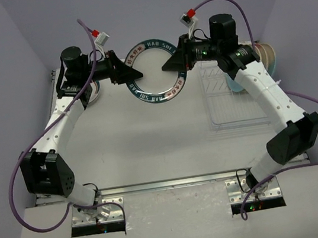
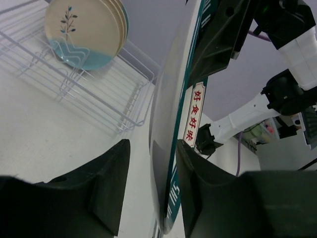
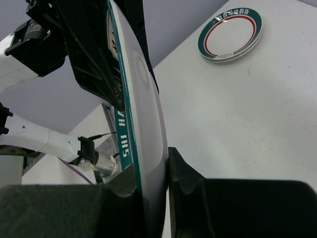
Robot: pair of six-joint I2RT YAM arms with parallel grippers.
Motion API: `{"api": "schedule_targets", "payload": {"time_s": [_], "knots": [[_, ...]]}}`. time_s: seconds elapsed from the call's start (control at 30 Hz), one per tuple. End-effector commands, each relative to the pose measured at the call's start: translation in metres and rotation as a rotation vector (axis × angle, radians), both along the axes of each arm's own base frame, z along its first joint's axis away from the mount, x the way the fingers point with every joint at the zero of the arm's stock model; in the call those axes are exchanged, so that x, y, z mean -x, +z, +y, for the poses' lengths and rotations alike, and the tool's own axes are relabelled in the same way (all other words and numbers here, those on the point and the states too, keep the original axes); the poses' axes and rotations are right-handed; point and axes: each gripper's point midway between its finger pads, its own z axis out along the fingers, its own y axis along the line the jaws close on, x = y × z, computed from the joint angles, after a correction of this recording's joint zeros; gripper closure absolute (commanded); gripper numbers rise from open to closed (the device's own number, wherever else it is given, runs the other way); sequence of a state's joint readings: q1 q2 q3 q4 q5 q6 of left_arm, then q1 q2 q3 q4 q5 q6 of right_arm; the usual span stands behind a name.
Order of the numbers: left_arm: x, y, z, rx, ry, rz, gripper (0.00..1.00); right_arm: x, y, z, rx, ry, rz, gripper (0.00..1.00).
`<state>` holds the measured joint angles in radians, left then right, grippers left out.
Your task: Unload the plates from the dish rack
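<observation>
- Noted arm bases (image 1: 95, 209) bolted at near edge of table (image 1: 151, 150), both arms reaching toward far side.
- Located dish rack (image 1: 235, 100) on right half of table, just beside right arm; wire rails over see-through tray.
- Found green-rimmed plate (image 1: 160, 95) over far centre of table, between the two grippers, face turned toward top camera. Red characters on white label readable on its rim in left wrist view.
- Checked right gripper (image 3: 151, 161): narrow, both fingers pressed on opposite faces of that plate, gripping its right rim.
- Checked left gripper (image 2: 152, 148): jaws astride left rim of same plate, one finger (image 2: 198, 198) against rimmed face, the other standing off the back with table showing through the gap; not pinched.
- Spotted second plate (image 3: 230, 34), green rim and red ring, lying flat on table at far left, well apart from held one.
- Logged remaining plates (image 2: 81, 32) on edge at far end of rack: cream front one with sprig and light-blue wave, more behind; count unreadable.
</observation>
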<state>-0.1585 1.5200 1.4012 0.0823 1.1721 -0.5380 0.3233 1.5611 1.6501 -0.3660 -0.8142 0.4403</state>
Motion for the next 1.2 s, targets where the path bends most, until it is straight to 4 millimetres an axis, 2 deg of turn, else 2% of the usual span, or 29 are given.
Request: {"api": "schedule_targets", "payload": {"time_s": [0.0,0.07,0.1,0.2,0.27,0.3,0.4,0.47,0.53,0.63,0.7,0.8,0.97,1.17], "knots": [[0.012,0.008,-0.001,0.042,-0.030,0.008,0.76,-0.015,0.038,0.003,-0.059,-0.044,-0.089,0.94],[0.012,0.004,0.002,0.046,-0.019,0.033,0.97,-0.021,0.034,0.002,-0.055,-0.071,-0.066,0.83],[0.010,0.002,0.006,0.048,-0.004,0.050,1.00,-0.024,0.031,0.001,-0.051,-0.089,-0.051,0.73],[-0.003,-0.003,0.024,0.060,0.066,0.100,1.00,-0.030,0.021,-0.002,-0.040,-0.131,-0.015,0.47],[-0.020,-0.005,0.051,0.072,0.150,0.119,1.00,-0.035,0.016,-0.008,-0.032,-0.162,0.008,0.35],[-0.032,-0.007,0.072,0.080,0.216,0.135,1.00,-0.040,0.012,-0.014,-0.027,-0.199,0.025,0.27],[-0.065,-0.013,0.116,0.090,0.371,0.165,1.00,-0.054,-0.002,-0.034,-0.002,-0.299,0.064,0.13],[-0.092,-0.025,0.156,0.087,0.513,0.226,1.00,-0.064,-0.012,-0.054,0.028,-0.370,0.080,0.10],[-0.121,-0.041,0.206,0.077,0.715,0.283,1.00,-0.075,-0.021,-0.077,0.065,-0.453,0.084,0.07],[-0.145,-0.071,0.254,0.059,0.883,0.421,1.00,-0.081,-0.032,-0.104,0.117,-0.532,0.078,0.06],[-0.171,-0.089,0.285,0.025,1.012,0.493,1.00,-0.081,-0.044,-0.122,0.159,-0.567,0.080,0.05],[-0.192,-0.112,0.320,-0.055,1.172,0.516,1.00,-0.079,-0.050,-0.140,0.219,-0.613,0.055,0.05],[-0.213,-0.149,0.351,-0.102,1.271,0.554,0.96,-0.071,-0.064,-0.159,0.280,-0.664,0.059,0.03],[-0.224,-0.194,0.365,-0.129,1.275,0.609,0.90,-0.065,-0.072,-0.174,0.329,-0.697,0.053,0.02]]}}
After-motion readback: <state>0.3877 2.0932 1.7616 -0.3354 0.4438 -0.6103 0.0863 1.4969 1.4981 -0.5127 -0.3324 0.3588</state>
